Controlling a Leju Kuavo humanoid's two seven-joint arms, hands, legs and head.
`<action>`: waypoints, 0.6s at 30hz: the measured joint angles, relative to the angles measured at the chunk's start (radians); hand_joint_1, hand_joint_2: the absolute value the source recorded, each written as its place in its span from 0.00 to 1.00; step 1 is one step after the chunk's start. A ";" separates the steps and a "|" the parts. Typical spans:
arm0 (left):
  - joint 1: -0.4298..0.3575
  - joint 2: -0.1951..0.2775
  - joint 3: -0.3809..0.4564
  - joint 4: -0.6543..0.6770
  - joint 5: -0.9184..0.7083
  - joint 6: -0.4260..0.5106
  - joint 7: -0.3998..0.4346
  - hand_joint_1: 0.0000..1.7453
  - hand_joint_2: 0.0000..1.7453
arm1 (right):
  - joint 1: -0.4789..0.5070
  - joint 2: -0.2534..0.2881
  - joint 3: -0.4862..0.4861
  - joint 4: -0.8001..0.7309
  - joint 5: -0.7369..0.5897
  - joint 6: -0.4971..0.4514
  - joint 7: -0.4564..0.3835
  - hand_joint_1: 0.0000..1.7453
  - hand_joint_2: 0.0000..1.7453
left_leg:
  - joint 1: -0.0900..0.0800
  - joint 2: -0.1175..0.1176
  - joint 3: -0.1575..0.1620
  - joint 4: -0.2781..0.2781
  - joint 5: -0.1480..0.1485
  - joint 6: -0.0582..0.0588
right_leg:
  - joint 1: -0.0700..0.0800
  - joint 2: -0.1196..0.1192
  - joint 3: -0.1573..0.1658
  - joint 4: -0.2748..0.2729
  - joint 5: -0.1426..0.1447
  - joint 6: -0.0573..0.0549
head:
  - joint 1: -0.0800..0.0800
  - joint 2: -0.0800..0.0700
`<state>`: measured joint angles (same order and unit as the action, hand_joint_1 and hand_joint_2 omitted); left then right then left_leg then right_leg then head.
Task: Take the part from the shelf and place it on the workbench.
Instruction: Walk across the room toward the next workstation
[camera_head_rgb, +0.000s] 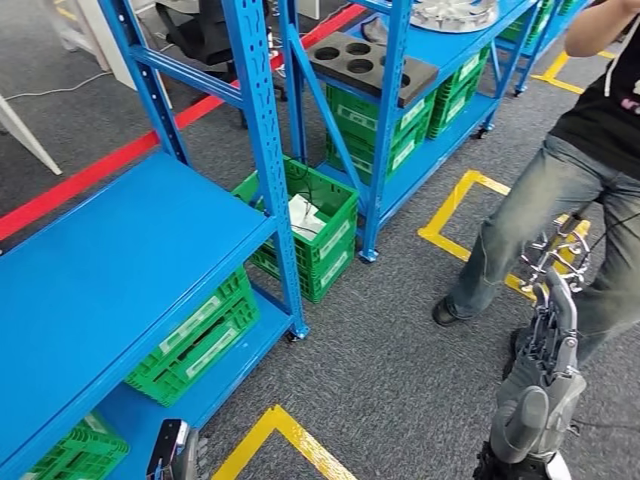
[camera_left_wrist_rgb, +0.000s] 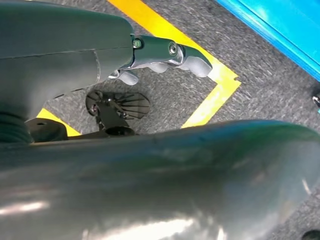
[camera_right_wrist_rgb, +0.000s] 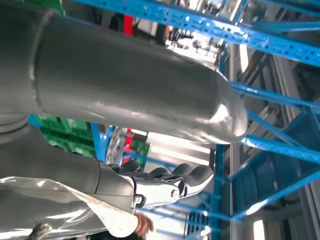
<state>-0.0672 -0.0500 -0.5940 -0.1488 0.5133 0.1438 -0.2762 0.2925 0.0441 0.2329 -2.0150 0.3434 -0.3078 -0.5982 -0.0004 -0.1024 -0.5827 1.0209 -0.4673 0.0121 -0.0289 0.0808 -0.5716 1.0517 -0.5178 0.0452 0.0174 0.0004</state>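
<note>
Fingers (camera_head_rgb: 556, 262) of the right hand (camera_head_rgb: 555, 300) stretch straight out over the grey carpet (camera_head_rgb: 392, 370) with nothing in them; the right wrist view shows them side by side and extended, so this hand is open and empty. Little of the left hand (camera_head_rgb: 177, 450) shows at the bottom edge of the head view beside the lower shelf. In the left wrist view its fingers (camera_left_wrist_rgb: 170, 52) reach out straight over yellow floor tape (camera_left_wrist_rgb: 211, 95), also holding nothing.

A silver ribbed part (camera_head_rgb: 453, 12) lies on the top board of the far blue rack (camera_head_rgb: 392, 110), beside a dark tray with round holes (camera_head_rgb: 370, 65). The near blue shelf (camera_head_rgb: 113, 270) has a bare top board, with green crates (camera_head_rgb: 196, 340) under it and another green crate (camera_head_rgb: 317, 230) on the floor between the racks. A person in jeans (camera_head_rgb: 528, 220) stands just beyond the right hand.
</note>
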 joint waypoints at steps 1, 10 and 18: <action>0.000 0.000 0.000 0.000 0.000 0.000 -0.001 0.00 0.00 | -0.001 0.001 -0.001 0.000 0.000 0.003 0.001 0.00 0.00 | 0.001 -0.012 -0.007 0.004 0.001 -0.007 | -0.001 0.015 0.006 -0.011 -0.003 -0.005 | 0.000 0.000; 0.001 0.004 -0.001 0.000 0.002 -0.001 -0.003 0.00 0.00 | -0.010 0.010 -0.013 0.000 -0.001 0.017 0.003 0.00 0.00 | 0.004 0.091 -0.150 0.283 -0.111 -0.041 | 0.008 -0.112 0.024 -0.024 -0.007 -0.046 | -0.013 0.000; 0.001 0.006 -0.002 0.000 0.000 -0.001 -0.006 0.00 0.00 | -0.013 0.013 -0.018 0.000 0.000 0.021 0.004 0.00 0.00 | -0.024 0.167 -0.013 0.007 0.005 0.001 | 0.020 -0.202 0.051 -0.030 -0.029 -0.023 | -0.013 0.000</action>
<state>-0.0666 -0.0442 -0.5959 -0.1488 0.5133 0.1431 -0.2821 0.2800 0.0574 0.2152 -2.0151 0.3439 -0.2873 -0.5945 -0.0246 0.0650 -0.5961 1.0274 -0.4627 0.0127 -0.0085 -0.1208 -0.5208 1.0213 -0.5466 0.0227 0.0046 0.0004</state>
